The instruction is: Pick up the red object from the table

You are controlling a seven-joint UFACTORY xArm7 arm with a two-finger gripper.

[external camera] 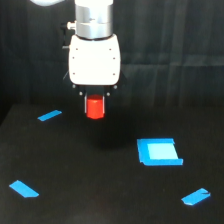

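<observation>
Gripper [95,102] and white wrist housing hang from the top of the exterior view, a little toward that view's left, with the silver cylindrical joint of the arm [93,20] rising out of frame above them. Directly under the white housing sits the red object [95,107], a stubby bright red-orange block standing upright, its top tucked between the short dark fingers that poke down from the housing. The fingers are clenched on the block's upper part; only their tips show, and the exact contact on each side is too blurred to make out. The block appears lifted clear of the table [100,200], with a faint darker patch on the surface below and slightly nearer the camera, though the dark background makes the gap hard to judge. The table is a broad matte black plane filling the lower half of the view, meeting a black curtain-like backdrop behind. Several blue marks lie on it: a short blue tape strip [49,115] to the exterior view's left of the block and near it, a blue square patch [159,151] toward the exterior view's right and nearer the camera, another strip [24,189] at the lower left corner, and a fourth strip [195,197] at the lower right. All four lie well apart from the red block.
</observation>
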